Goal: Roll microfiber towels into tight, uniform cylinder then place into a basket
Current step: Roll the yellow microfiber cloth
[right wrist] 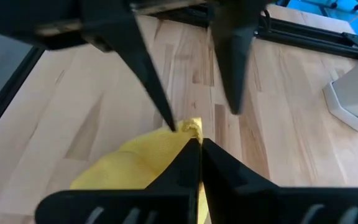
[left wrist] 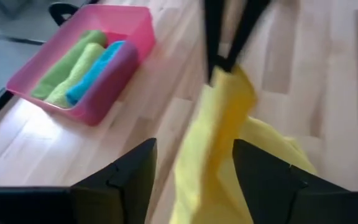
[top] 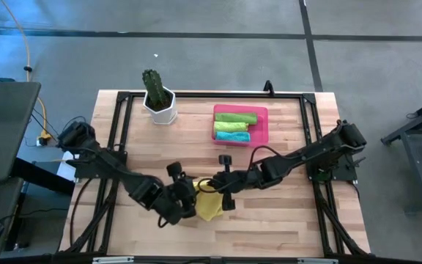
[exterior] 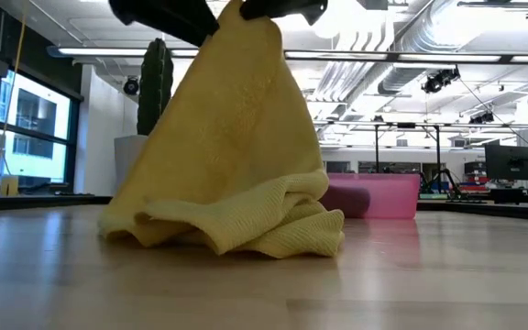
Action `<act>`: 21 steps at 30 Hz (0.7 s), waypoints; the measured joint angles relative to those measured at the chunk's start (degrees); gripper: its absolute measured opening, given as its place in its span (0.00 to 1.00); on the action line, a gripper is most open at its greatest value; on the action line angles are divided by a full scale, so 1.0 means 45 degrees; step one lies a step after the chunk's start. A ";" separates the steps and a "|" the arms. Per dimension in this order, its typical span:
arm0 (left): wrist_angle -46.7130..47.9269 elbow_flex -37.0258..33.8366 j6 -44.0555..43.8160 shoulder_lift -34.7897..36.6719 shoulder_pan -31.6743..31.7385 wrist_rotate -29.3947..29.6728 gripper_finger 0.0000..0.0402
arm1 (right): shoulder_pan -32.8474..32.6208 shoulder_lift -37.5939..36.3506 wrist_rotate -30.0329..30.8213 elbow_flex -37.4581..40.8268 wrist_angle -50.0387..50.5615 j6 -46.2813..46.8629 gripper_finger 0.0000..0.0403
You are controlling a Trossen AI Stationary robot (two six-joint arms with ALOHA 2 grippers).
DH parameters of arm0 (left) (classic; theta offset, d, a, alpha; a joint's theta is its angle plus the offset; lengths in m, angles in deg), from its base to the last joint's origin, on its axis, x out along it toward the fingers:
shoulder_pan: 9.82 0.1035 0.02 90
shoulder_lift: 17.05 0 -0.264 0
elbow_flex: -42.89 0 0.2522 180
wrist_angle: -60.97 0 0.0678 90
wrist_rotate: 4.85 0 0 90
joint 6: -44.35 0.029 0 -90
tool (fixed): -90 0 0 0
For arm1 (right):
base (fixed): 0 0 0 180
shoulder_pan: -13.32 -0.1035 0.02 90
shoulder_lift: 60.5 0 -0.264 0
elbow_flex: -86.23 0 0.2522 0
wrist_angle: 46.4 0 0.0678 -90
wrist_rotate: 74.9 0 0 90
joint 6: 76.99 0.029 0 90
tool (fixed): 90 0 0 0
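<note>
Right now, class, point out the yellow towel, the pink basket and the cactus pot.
yellow towel (exterior: pixel 236 165), low view, on its draped middle.
pink basket (top: pixel 261 126), high view, on its right rim.
cactus pot (top: pixel 163 110), high view, on the white pot's front wall.

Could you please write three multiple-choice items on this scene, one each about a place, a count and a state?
1. Where is the basket? A) beside the cactus pot at the table's far side B) under the left arm C) on the floor
2. How many rolled towels lie in it? A) one B) three C) five
3. Which claw pinches the yellow towel? A) left claw B) right claw C) neither

Answers: 1 A, the high view shows it there; 2 B, two lime green, one teal blue; 3 B, shut on a lifted corner, left one open.
</note>
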 joint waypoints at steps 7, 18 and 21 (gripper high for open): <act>-0.0056 -0.0220 -0.0269 0.0005 0.0756 -0.0431 0.48 | -0.0104 -0.0368 0.0005 -0.0209 0.0169 -0.0079 0.00; -0.0595 -0.2020 -0.2316 0.0005 0.0699 -0.2334 0.32 | -0.0699 -0.1848 0.0969 -0.0505 0.0668 -0.0682 0.00; -0.0795 -0.2286 -0.2567 0.0005 0.0438 -0.2874 0.28 | -0.0778 -0.2133 0.1433 -0.0505 0.0929 -0.0678 0.00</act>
